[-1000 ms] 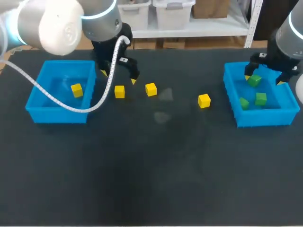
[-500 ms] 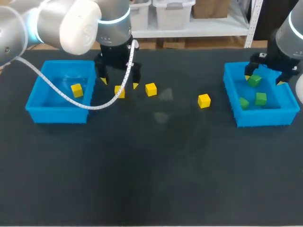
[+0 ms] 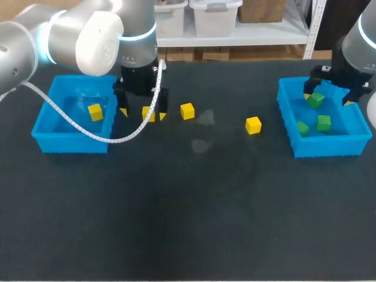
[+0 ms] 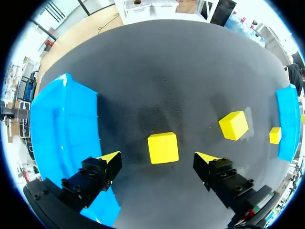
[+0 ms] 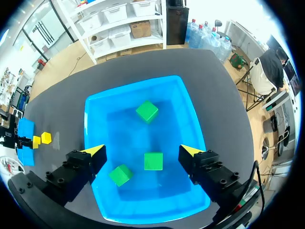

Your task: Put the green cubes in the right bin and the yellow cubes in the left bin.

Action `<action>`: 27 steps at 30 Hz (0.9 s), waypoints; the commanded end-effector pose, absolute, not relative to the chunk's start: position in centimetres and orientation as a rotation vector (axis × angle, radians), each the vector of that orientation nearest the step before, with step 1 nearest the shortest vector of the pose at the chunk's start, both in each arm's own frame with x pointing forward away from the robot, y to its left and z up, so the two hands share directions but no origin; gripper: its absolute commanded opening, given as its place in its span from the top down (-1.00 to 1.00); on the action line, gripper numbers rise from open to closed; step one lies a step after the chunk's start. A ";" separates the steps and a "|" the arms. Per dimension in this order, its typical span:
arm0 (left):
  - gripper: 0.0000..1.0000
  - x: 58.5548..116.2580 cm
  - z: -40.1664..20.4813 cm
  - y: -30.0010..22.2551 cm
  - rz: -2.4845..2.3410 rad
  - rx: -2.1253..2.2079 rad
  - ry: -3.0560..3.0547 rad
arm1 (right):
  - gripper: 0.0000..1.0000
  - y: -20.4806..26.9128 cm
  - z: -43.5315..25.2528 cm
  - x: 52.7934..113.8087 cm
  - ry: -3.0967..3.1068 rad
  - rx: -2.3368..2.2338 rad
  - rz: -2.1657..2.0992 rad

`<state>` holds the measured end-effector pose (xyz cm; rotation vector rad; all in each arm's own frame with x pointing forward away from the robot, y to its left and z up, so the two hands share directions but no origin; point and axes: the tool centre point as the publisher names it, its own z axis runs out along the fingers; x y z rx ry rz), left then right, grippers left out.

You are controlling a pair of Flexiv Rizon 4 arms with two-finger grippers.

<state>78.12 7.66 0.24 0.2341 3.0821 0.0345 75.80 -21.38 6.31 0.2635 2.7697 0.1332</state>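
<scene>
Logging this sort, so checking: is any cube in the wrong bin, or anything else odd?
No cube is misplaced: the left bin holds one yellow cube, the right bin only green cubes. Three yellow cubes lie unsorted on the table, which bears two faint pale smudges.

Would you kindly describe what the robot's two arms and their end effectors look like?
The left arm is rounded, glossy silver-grey with a white cap, a glowing pale-blue ring and a looping white cable. The right arm is silver-grey too. The left end effector and right end effector are black, with bolted fingers and yellow wedge tips.
</scene>
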 end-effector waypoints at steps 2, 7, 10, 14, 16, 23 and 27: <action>-1.00 78.9 -0.8 7.0 0.033 0.237 3.095 | -1.00 -21.4 6.3 75.6 2.762 0.266 0.129; 0.03 79.5 -1.2 6.4 0.039 0.254 3.100 | -1.00 -21.4 6.3 75.6 2.762 0.266 0.129; 1.00 79.6 -1.3 5.9 0.039 0.296 3.106 | -1.00 -21.4 6.3 75.6 2.762 0.266 0.129; 1.00 79.7 -1.4 5.7 0.050 0.314 3.098 | -1.00 -21.4 6.3 75.6 2.762 0.266 0.129; 1.00 79.7 -1.5 5.8 0.050 0.312 3.100 | -1.00 -21.4 6.3 75.6 2.762 0.266 0.129; 1.00 79.6 -0.3 6.4 0.036 0.356 3.076 | -1.00 -21.4 6.3 75.6 2.762 0.266 0.129; 1.00 78.9 2.1 6.8 0.010 0.458 3.008 | -1.00 -21.4 6.3 75.6 2.762 0.266 0.129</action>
